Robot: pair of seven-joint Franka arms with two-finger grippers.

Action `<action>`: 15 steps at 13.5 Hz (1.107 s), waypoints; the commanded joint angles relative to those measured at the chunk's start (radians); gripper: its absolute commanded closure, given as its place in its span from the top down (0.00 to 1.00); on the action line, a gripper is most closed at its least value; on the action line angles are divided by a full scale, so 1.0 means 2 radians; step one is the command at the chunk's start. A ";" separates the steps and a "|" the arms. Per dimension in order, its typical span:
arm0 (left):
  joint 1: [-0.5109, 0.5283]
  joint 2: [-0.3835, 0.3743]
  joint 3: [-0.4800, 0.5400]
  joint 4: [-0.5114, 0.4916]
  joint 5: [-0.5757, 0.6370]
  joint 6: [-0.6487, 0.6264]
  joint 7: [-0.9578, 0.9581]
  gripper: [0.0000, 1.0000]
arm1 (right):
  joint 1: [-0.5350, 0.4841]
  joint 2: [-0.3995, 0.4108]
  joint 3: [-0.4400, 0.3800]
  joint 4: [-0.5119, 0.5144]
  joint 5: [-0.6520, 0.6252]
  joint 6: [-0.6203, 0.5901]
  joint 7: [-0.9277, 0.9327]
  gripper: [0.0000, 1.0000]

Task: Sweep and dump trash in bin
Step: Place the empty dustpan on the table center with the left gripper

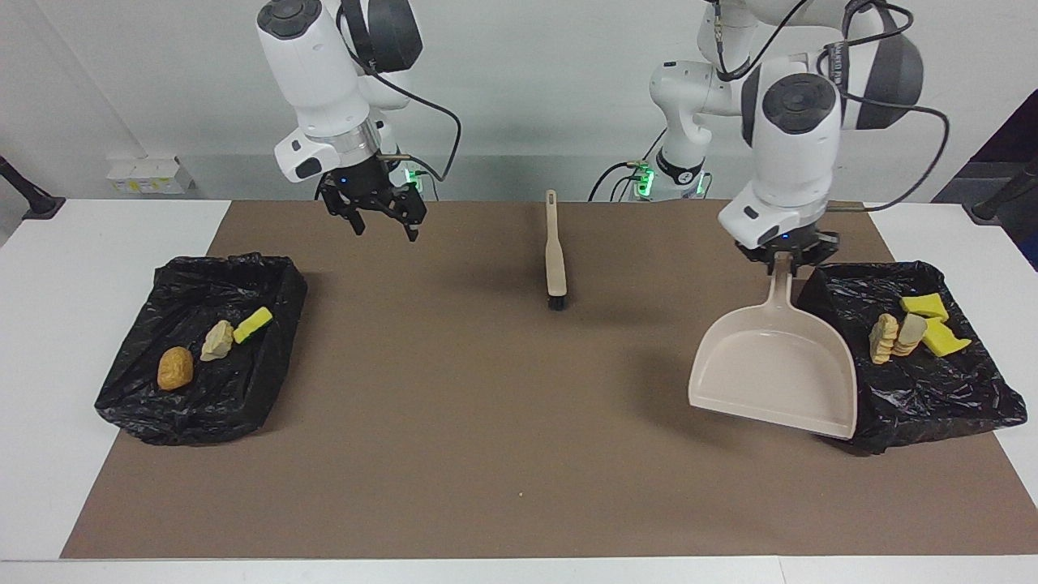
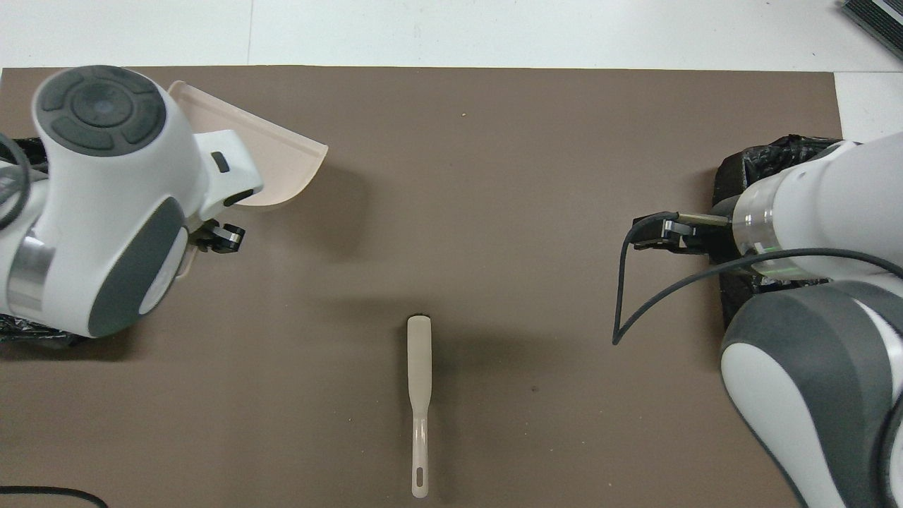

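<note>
Over the brown mat, left gripper is pinching the dustpan handle beside a bin; right gripper is hanging, fingers spread. Trash is lying in both bins.

From overhead, the left arm hides nearly all of its bin and most of the dustpan. The right arm covers most of the other bin; its trash apparently lies wholly concealed there.
</note>
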 commanded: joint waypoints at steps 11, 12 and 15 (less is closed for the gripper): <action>-0.156 0.086 0.010 -0.045 -0.150 0.250 -0.294 0.00 | 0.014 0.032 -0.022 0.113 -0.059 -0.082 -0.015 1.00; -0.165 0.089 0.010 -0.056 -0.150 0.262 -0.292 0.00 | 0.019 0.023 -0.026 0.110 -0.058 -0.086 -0.016 1.00; -0.175 0.081 0.006 -0.079 -0.150 0.267 -0.277 0.00 | 0.033 0.001 -0.046 0.081 -0.050 -0.107 -0.016 1.00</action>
